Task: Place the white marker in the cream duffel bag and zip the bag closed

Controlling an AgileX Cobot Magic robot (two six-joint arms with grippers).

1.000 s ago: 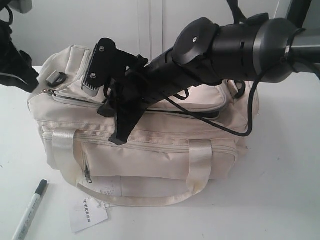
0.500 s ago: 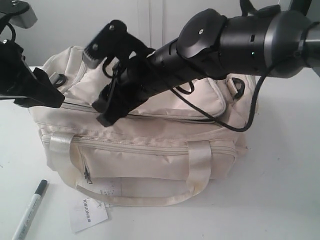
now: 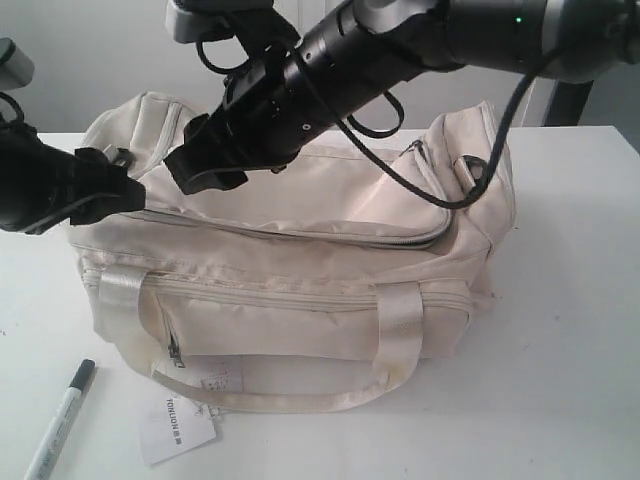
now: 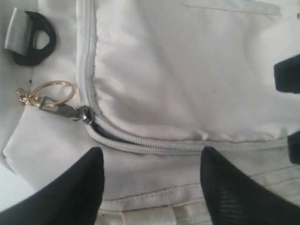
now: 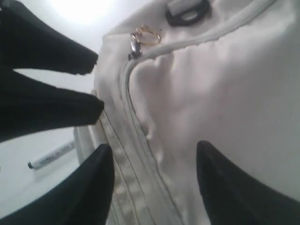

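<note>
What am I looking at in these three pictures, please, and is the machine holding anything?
It is a robot with two arms, each ending in a two-fingered pincer. The wide picture comes from a camera standing off the arms; the other two come from cameras on the wrists, looking past the black fingers of the left pincer and the right pincer. On the white table lie a cream bag, a marker near it, and a paper tag. Both pincers are open close to the bag and hold nothing.

Cloth, smooth with a faint sheen: cream duffel bag [image 3: 300,215]; glossier satin: handles [image 3: 400,335]. Polished metal: zip pull [image 4: 63,109], with gold-toned ring [image 4: 71,91]; matt black plastic: strap ring [image 4: 33,40]. Matt white paper: tag [image 3: 175,428].
</note>
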